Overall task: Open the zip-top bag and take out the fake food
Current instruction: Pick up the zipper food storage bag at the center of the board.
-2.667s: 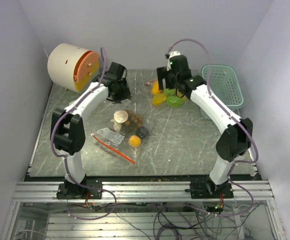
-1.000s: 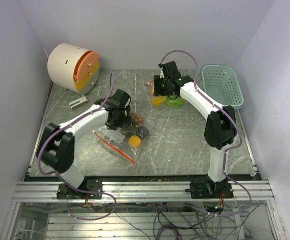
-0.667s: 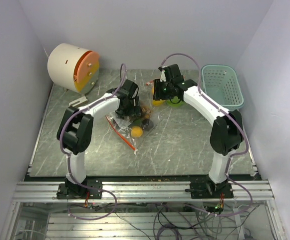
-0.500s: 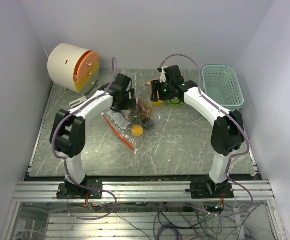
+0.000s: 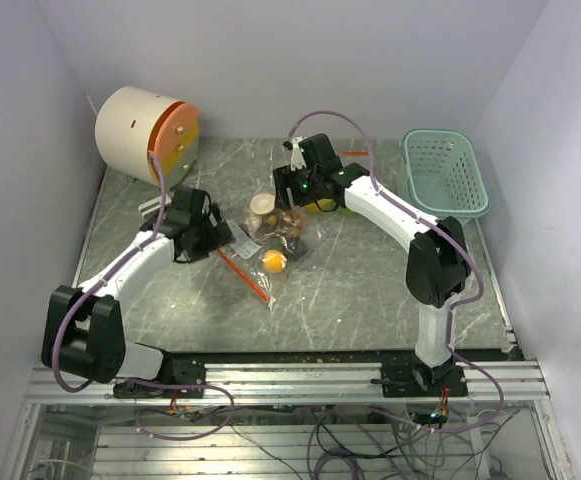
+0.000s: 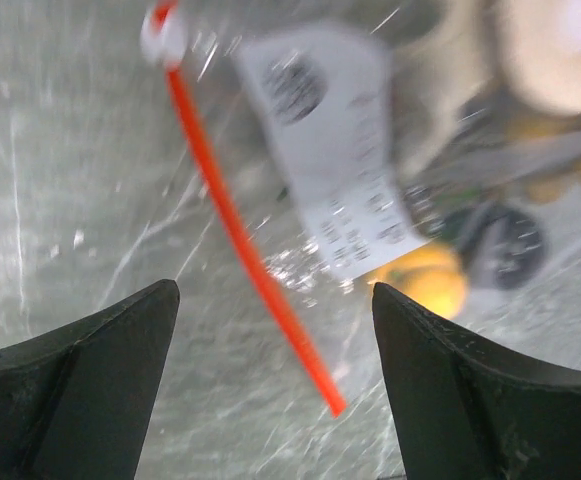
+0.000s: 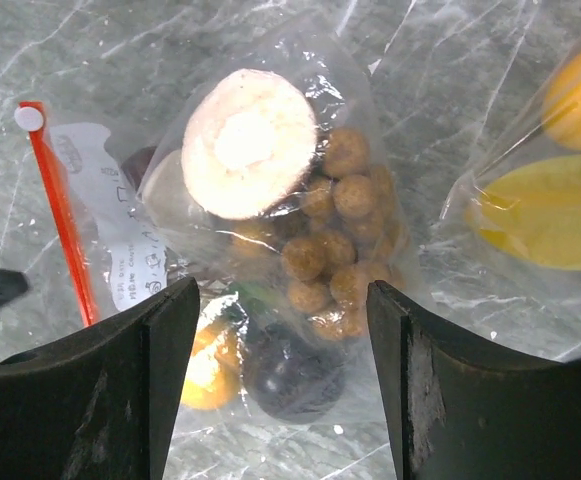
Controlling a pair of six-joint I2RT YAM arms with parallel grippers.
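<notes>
From above, the bag (image 5: 282,238) lies mid-table, toy food (image 5: 273,262) inside; left gripper (image 5: 208,240) just left, right gripper (image 5: 296,190) beyond; left wrist: jaws spread, empty, over the zip strip (image 6: 242,262); right wrist: jaws spread above; next I pinch its mouth.

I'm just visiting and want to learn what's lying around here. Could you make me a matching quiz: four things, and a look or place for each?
Things:
1. zip-top bag
2. basket
3. drum
4. orange fruit

Descriptions:
a. pale teal, far right
b. inside the bag
c. clear plastic with a red-orange strip
d. cream with an orange face, far left

Pairs: 1-c, 2-a, 3-d, 4-b
</notes>
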